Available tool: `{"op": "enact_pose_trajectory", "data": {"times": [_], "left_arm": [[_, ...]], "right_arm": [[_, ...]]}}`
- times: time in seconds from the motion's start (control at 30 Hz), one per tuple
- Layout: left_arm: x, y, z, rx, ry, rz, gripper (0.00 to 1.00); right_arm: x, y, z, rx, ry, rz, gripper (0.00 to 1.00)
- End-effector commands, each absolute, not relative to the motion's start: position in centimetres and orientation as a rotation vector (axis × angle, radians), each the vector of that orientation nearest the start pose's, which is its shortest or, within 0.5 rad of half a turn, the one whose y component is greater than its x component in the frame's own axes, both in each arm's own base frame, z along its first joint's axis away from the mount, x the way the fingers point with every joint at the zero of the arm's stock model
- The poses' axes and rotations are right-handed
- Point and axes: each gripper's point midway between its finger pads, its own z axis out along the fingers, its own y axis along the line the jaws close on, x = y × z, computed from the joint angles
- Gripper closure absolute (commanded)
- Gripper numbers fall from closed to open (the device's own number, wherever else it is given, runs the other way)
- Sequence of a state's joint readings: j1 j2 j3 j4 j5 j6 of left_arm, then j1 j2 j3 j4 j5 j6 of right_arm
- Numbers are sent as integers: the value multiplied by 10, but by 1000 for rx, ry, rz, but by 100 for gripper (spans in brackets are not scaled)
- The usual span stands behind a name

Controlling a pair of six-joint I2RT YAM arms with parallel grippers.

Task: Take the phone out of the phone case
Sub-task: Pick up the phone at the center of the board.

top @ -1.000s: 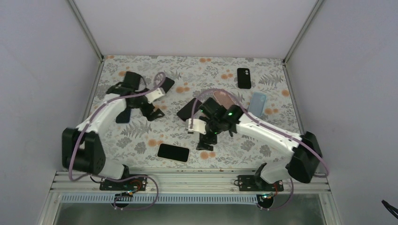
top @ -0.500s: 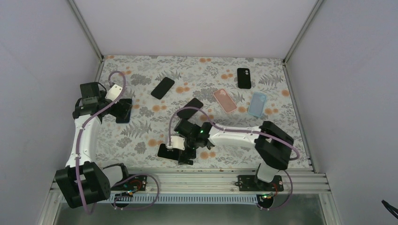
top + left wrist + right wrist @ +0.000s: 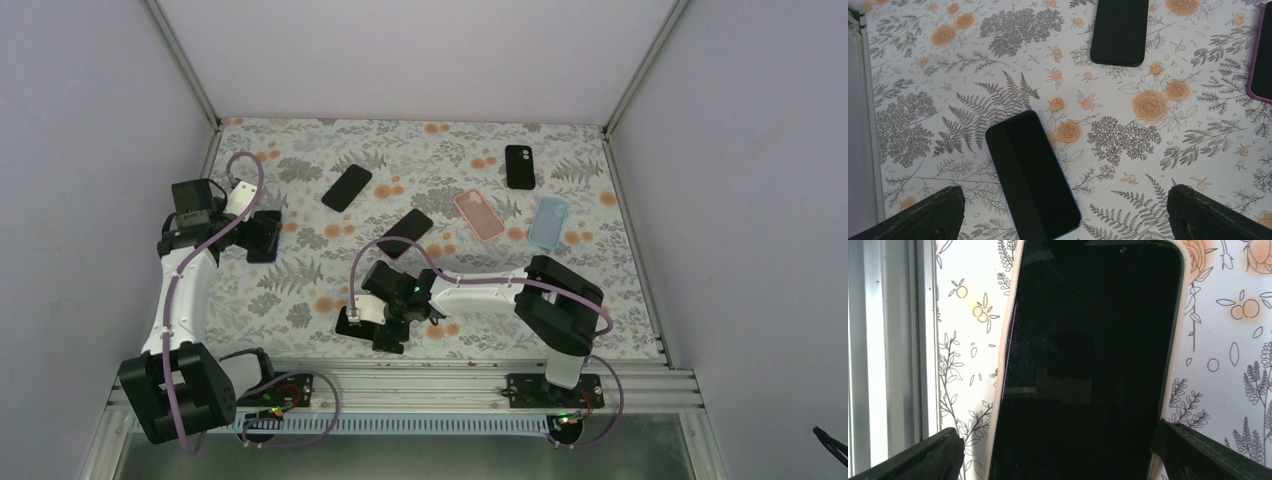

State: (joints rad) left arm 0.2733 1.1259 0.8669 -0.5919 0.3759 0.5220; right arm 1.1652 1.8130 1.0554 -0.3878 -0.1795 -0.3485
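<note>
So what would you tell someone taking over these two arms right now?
left gripper: jaws open, empty, above the blue-edged phone on the left side.
right gripper: jaws open, empty, above the phone in a pale case, the one nearest the robot.
Done: both arms are positioned. The pink case and light blue case lie at far right, looking empty.
Left: grip a cased phone and free it.
</note>
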Motion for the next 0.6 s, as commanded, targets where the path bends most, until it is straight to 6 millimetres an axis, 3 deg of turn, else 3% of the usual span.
{"op": "enact_pose_trajectory", "data": {"times": [0.0, 0.27, 0.57], "left_arm": [[322, 26, 177, 435, 2266, -66, 0], [323, 22, 178, 444, 2239, -86, 0], [321, 22, 172, 448, 2237, -92, 0]], "right_arm": [[140, 379, 8, -1952, 1980, 366, 0], [161, 377, 20, -1908, 1885, 229, 0], [174, 368, 14, -1912, 1833, 94, 0]]}}
